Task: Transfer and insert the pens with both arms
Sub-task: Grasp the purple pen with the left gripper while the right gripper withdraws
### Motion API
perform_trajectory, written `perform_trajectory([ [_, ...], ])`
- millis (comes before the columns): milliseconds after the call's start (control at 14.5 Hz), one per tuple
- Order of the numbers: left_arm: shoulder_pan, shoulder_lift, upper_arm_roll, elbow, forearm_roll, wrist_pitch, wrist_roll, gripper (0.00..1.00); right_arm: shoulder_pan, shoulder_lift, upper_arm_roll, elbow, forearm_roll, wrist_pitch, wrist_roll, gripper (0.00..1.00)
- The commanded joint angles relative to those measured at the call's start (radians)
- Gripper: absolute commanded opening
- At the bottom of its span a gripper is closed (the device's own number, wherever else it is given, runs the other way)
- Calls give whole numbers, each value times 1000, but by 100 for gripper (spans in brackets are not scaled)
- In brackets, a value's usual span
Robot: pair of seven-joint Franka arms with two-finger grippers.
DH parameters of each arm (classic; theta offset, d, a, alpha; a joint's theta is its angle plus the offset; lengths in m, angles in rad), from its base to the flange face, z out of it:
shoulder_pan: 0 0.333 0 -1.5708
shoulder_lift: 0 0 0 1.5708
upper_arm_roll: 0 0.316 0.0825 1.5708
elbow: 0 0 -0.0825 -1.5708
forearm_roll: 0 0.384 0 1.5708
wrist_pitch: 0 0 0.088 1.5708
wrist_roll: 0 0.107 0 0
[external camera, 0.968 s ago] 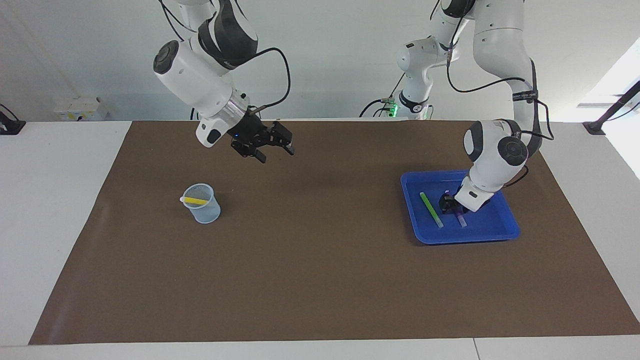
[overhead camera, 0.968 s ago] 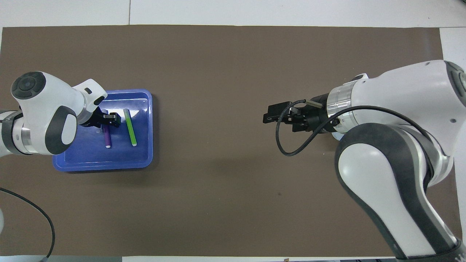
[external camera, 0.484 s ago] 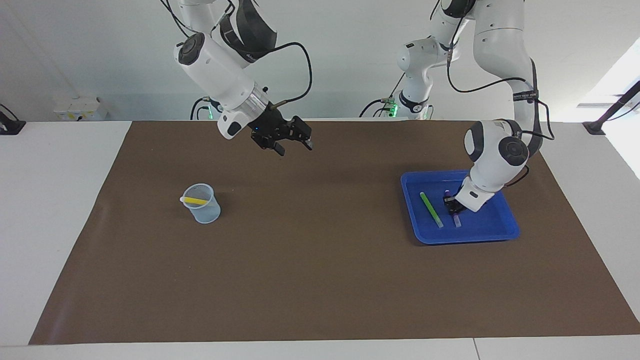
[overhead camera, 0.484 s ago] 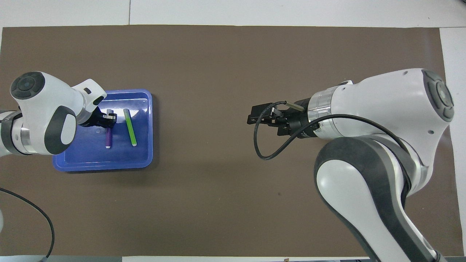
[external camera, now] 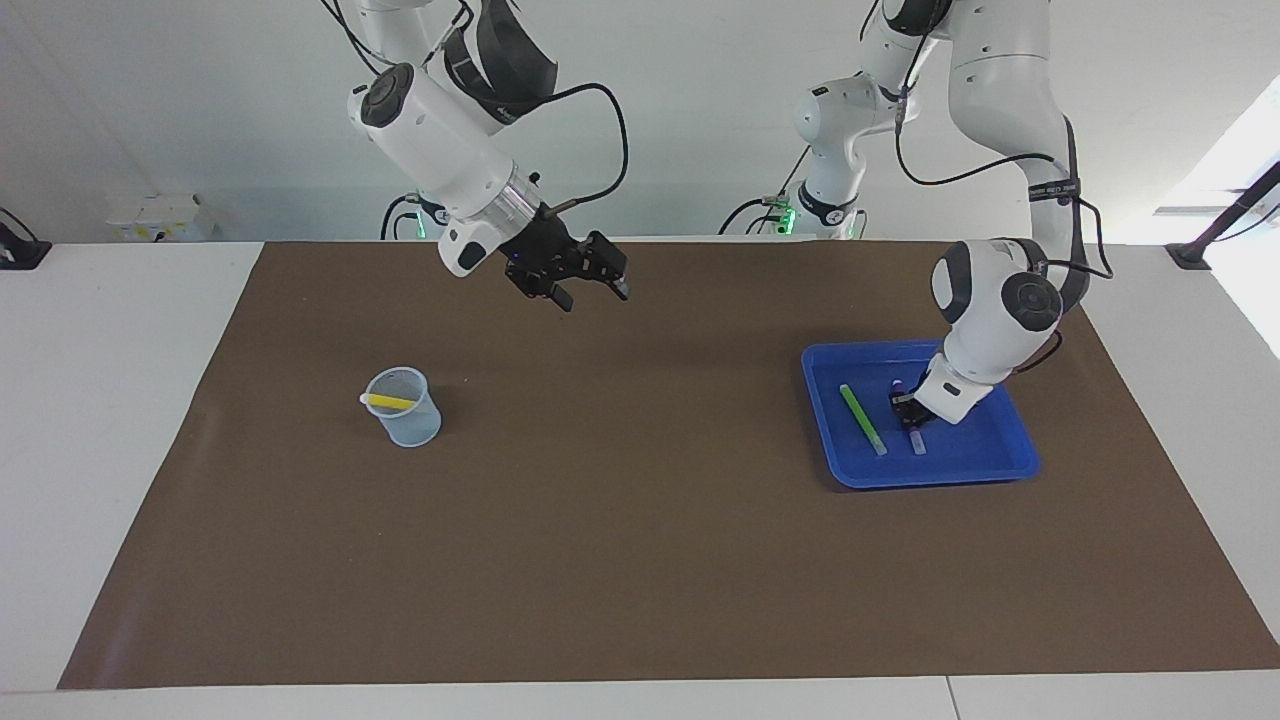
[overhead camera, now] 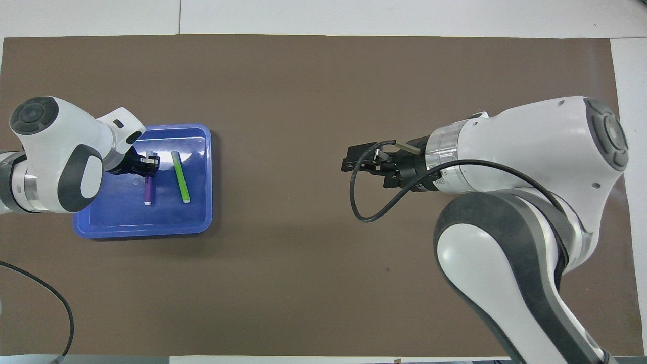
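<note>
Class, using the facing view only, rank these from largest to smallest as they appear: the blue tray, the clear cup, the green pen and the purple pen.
1. Blue tray
2. Clear cup
3. Green pen
4. Purple pen, unsure: the left gripper hides part of it.

Left arm [external camera: 1000, 150] came down from base at counter's left-arm end, elbow bent, wrist pitched steeply down. Left tool [external camera: 905, 408] low inside tray, fingers pointed down, closed around purple pen. In overhead view, left tool [overhead camera: 147, 166] pointed toward counter's middle. Right arm [external camera: 440, 130] reached out raised, forearm sloped down toward counter's middle. Right tool [external camera: 590, 285] hung in air over bare counter, fingers spread apart, nothing between them. Overhead view: right tool [overhead camera: 356, 159] aimed toward left arm's end.
</note>
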Motion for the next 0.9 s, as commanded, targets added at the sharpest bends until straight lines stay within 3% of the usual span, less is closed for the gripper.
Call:
perform_trajectory([
  [0,-2,-2,-5,104,-24,-143,-9,0,3,-11,6,-15,47,29,8,100],
  [346,-10,-16,-35,280,-168,-402,-193,0,3,-11,12,-15,52,41,8,100],
  [553,-10,-28,-75,346,-317,-505,-554,0,3,-11,12,-15,52,41,8,100],
  [830,4,-49,-170,339,-520,-506,-1005,0,3,-11,12,-15,85,44,8,100],
])
